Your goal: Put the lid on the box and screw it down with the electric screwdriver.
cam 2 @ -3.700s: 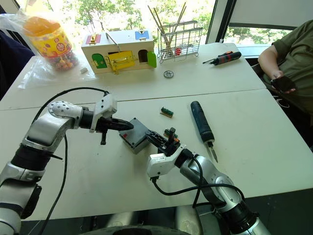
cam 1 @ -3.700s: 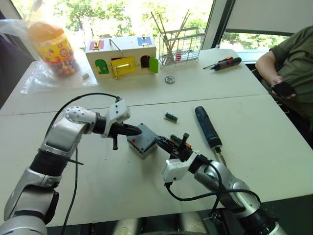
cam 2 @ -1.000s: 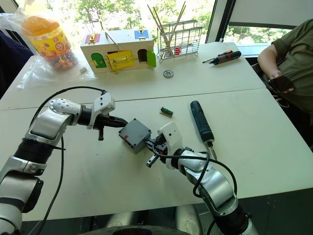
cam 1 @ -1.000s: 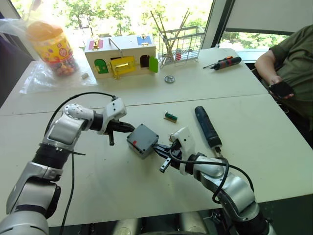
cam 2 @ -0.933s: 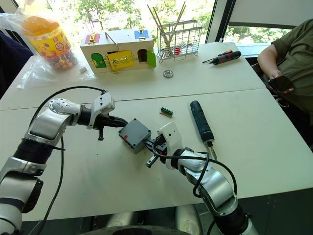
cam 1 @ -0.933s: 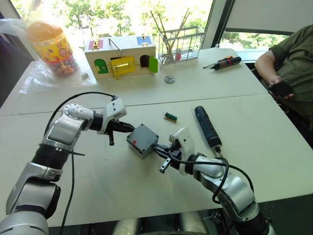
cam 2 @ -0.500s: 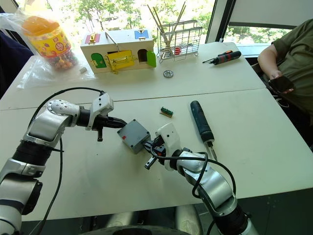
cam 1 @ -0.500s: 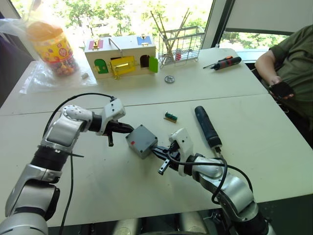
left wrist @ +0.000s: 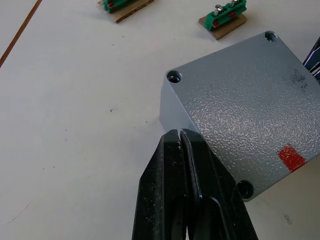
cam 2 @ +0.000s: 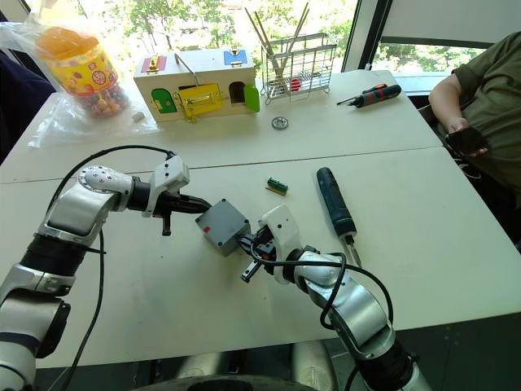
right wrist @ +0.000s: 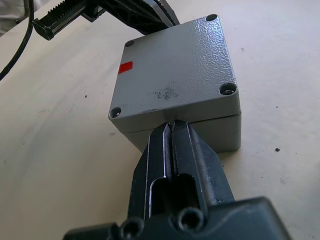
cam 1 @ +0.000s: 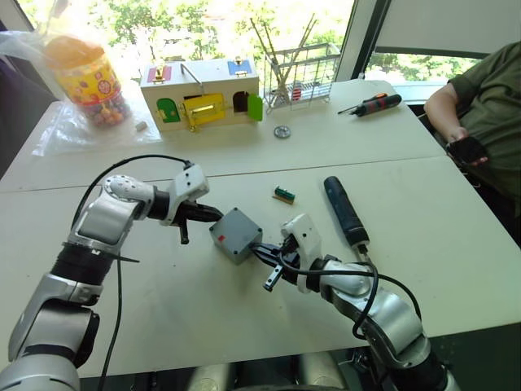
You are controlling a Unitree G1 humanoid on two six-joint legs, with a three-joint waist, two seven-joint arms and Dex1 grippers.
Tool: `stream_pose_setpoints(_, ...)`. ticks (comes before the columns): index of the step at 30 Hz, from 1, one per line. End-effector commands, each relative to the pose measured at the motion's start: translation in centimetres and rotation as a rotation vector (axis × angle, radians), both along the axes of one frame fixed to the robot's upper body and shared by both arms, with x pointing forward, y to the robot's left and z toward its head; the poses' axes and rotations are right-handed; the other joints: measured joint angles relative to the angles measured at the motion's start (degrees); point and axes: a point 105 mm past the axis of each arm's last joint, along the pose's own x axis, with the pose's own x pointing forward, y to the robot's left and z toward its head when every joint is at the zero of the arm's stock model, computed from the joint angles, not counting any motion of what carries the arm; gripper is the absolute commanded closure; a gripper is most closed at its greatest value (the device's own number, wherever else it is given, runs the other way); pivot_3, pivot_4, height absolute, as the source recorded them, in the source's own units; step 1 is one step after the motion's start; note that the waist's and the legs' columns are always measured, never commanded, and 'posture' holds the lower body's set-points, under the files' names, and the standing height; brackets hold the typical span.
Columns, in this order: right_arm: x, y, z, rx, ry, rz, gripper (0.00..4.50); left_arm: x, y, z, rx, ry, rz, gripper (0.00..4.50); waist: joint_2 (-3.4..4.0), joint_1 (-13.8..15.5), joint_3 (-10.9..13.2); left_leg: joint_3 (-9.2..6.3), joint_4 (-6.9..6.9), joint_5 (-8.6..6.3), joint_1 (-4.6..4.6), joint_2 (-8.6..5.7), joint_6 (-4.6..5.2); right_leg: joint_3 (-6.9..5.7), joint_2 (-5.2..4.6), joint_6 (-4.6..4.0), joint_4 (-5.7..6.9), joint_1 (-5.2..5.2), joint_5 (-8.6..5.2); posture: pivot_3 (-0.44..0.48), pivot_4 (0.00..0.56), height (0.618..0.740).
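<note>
The grey box [cam 1: 235, 235] sits on the white table, mid-front, with the lid [right wrist: 172, 75] lying flat on top of it; a red mark and corner screw holes show on the lid [left wrist: 240, 100]. My left gripper [cam 1: 213, 216] is shut, and its tips touch the box's left edge [left wrist: 179, 133]. From the opposite side my right gripper [cam 1: 260, 250] is also shut, tips against the seam under the lid [right wrist: 172, 125]. The electric screwdriver [cam 1: 345, 212] lies on the table to the right of the box, untouched.
Small green terminal blocks [cam 1: 284, 194] [left wrist: 222, 20] lie just beyond the box. At the back stand a wooden box with coloured doors [cam 1: 203, 94], a wire rack [cam 1: 301, 73] and a candy jar [cam 1: 85, 77]. A red-and-black hand screwdriver [cam 1: 373, 105] lies far right, near a seated person [cam 1: 480, 106].
Since 3.7 s ago my right arm has rolled over and its gripper has stayed shut, now against the box's side. Over the last second both grippers and the box have barely moved.
</note>
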Motion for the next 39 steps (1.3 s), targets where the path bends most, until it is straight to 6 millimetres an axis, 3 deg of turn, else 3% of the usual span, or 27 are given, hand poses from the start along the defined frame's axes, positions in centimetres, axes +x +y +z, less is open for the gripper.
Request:
stream_pose_setpoints(1,0.5,0.1,1.2,0.016,-0.066,-0.006,4.46,-0.3,-0.9,0.0,0.016,-0.034,-0.051,4.5,0.0,0.03,0.0,0.0,0.0,0.0,0.0,0.0,0.0,0.0,0.0,0.0,0.0,0.0,0.0,0.0,0.15,0.74)
stream_pose_setpoints(9,0.7,0.0,1.3,0.015,-0.073,-0.014,4.46,-0.1,-1.0,-0.5,0.035,-0.049,-0.054,4.5,0.0,0.06,0.0,0.0,0.0,0.0,0.0,0.0,-0.01,0.0,0.0,0.0,0.0,0.0,0.0,0.0,0.15,0.74)
stream_pose_setpoints(15,0.1,-0.3,1.6,0.03,-0.067,-0.009,4.46,1.1,-0.4,1.3,-0.03,-0.059,0.012,4.5,-0.01,0.08,0.0,0.0,0.01,0.0,0.0,0.0,0.01,0.0,0.0,0.0,0.0,0.0,0.0,0.0,0.15,0.74)
stream_pose_setpoints(23,-0.1,-0.5,0.8,0.014,-0.04,-0.012,4.46,2.1,0.8,0.1,0.021,-0.08,0.071,4.5,-0.01,0.01,0.01,0.01,0.0,0.01,-0.03,0.0,-0.02,0.0,0.01,0.0,0.0,0.0,0.0,0.0,0.15,0.74)
stream_pose_setpoints(27,-0.2,-0.6,0.2,-0.012,-0.024,-0.006,4.46,1.6,1.2,-1.4,0.059,-0.066,0.056,4.5,-0.01,0.0,0.01,0.01,0.0,0.02,-0.03,0.0,-0.03,0.0,0.0,0.0,0.0,0.01,0.0,0.0,0.15,0.74)
stream_pose_setpoints(39,1.3,0.3,-0.7,-0.068,-0.018,0.025,4.46,-1.5,0.7,-2.5,0.042,0.021,0.027,4.5,0.0,-0.06,0.02,0.0,0.0,0.01,-0.08,0.01,-0.02,0.0,-0.01,0.0,0.0,-0.01,0.0,0.0,0.15,0.74)
